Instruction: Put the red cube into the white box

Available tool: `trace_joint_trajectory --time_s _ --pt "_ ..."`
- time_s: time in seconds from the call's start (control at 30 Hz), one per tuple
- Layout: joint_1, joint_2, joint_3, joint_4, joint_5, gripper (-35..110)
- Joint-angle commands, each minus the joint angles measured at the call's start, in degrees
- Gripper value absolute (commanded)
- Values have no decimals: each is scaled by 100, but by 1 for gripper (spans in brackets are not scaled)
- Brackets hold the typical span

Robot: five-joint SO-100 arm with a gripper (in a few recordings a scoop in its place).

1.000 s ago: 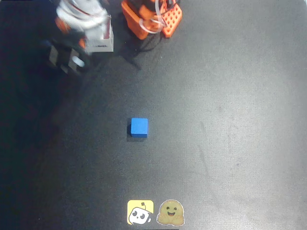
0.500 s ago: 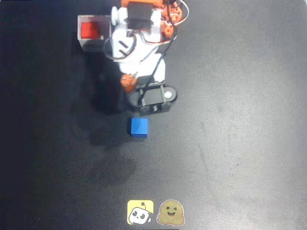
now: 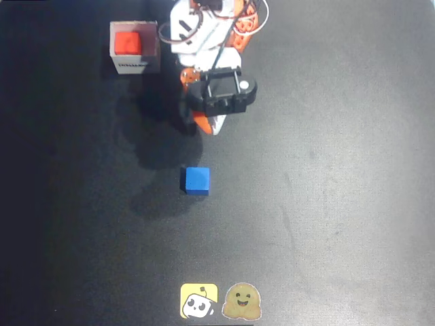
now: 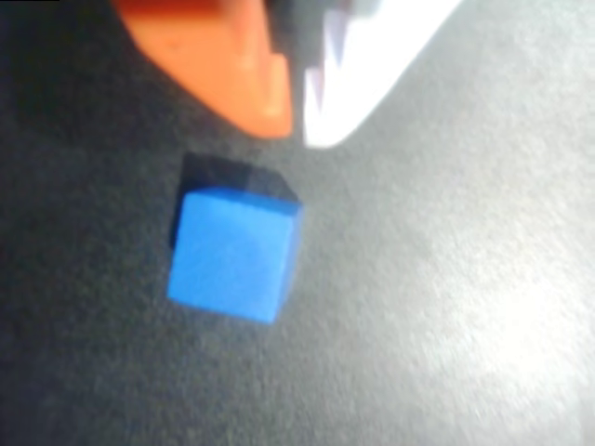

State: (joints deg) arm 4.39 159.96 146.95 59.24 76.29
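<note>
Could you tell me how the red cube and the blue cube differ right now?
Colour: the red cube is bright red-orange, while the blue cube is plain blue. Place: the red cube sits inside the white box at the overhead view's upper left, while the blue cube rests bare on the dark table near the middle. The blue cube lies just below the tool in the wrist view; the red cube is out of that view. Both look alike in size and shape.

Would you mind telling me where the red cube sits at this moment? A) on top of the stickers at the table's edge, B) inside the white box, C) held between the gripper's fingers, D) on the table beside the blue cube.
B: in the overhead view the red cube lies within the walls of the white box, apart from the gripper and the blue cube.
</note>
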Motion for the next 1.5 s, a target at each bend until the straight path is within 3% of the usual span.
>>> trace_joint_trajectory --time_s 0.0,0.47,0.8,1.03,1.27,1.47 --pt "18 114 26 -26 53 0" --pt "-35 2312 1468 -26 229 0" --pt "-88 2303 2232 -527 1644 0" --pt "-35 2312 2232 229 1731 0" --pt "-35 2312 2232 1696 1916 0" --pt "-88 2312 2232 1802 1406 0"
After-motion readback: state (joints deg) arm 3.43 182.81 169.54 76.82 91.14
